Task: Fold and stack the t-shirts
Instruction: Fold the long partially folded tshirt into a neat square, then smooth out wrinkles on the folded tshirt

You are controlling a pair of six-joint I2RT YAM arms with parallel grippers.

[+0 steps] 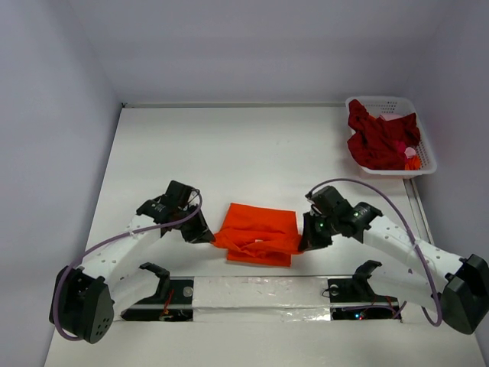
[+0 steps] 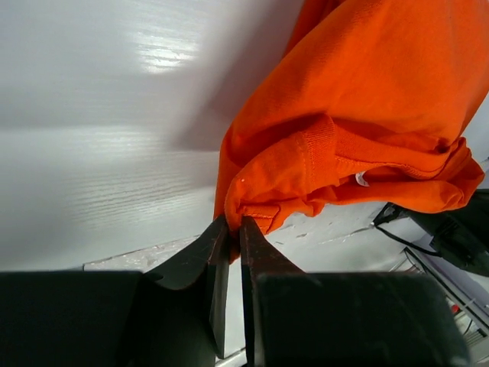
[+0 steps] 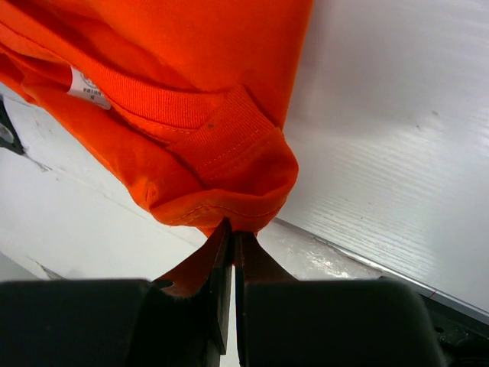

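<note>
Pinching the orange t-shirt [image 1: 258, 233] by its side edges with left tool [image 2: 233, 225] and right tool [image 3: 231, 229], both clamped narrow on cloth, likely to square the fold at the near middle of the desk [image 1: 229, 145], well apart from the crimson t-shirt [image 1: 378, 138] heaped in the far-right basket [image 1: 380, 99].

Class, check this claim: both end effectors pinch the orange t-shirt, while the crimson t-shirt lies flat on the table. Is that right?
No. The crimson t-shirt lies bunched in the white basket, as the top external view shows. The left end effector and right end effector do pinch the orange t-shirt.
</note>
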